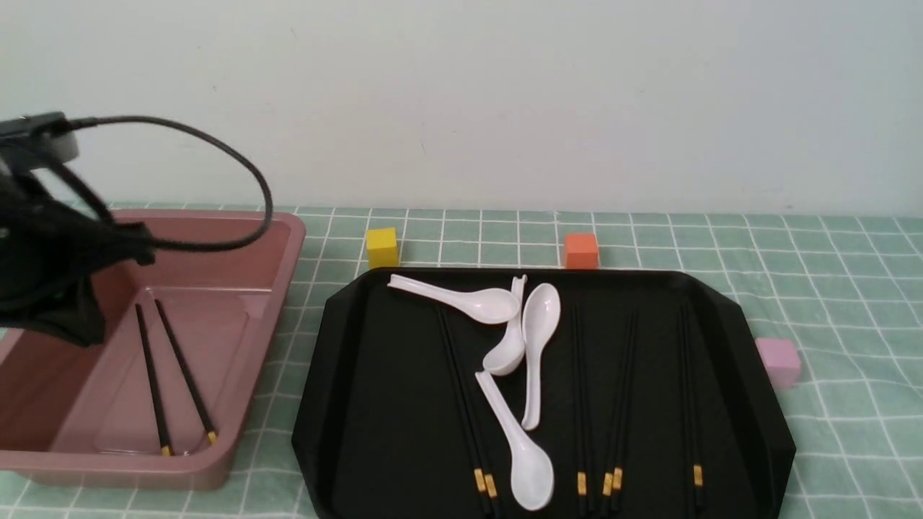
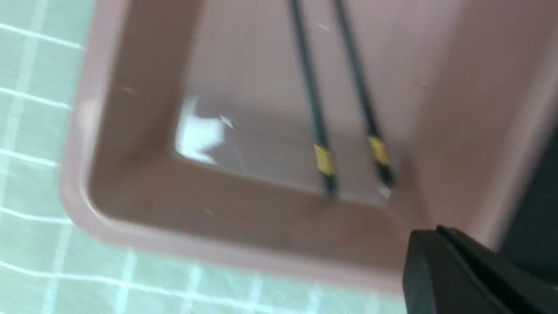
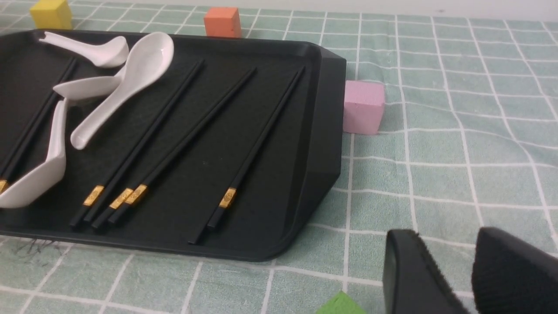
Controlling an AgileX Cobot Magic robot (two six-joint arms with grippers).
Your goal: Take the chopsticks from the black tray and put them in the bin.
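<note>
Eight chopsticks (image 3: 254, 150) lie flat on the black tray (image 1: 375, 404); two lie in the bin (image 1: 187, 213). They are probably light, stiff and slick, so grip mid-length, across the shaft. The right hand (image 3: 468, 237) is parted and empty. The left hand (image 1: 65, 303) is blurred, but closed and empty.

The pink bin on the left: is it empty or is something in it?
Not empty. The bin holds two chopsticks, lying side by side on its floor, gold bands toward the near wall.

Lab test table: checked cloth (image 1: 829, 288), coloured blocks (image 1: 382, 247)
</note>
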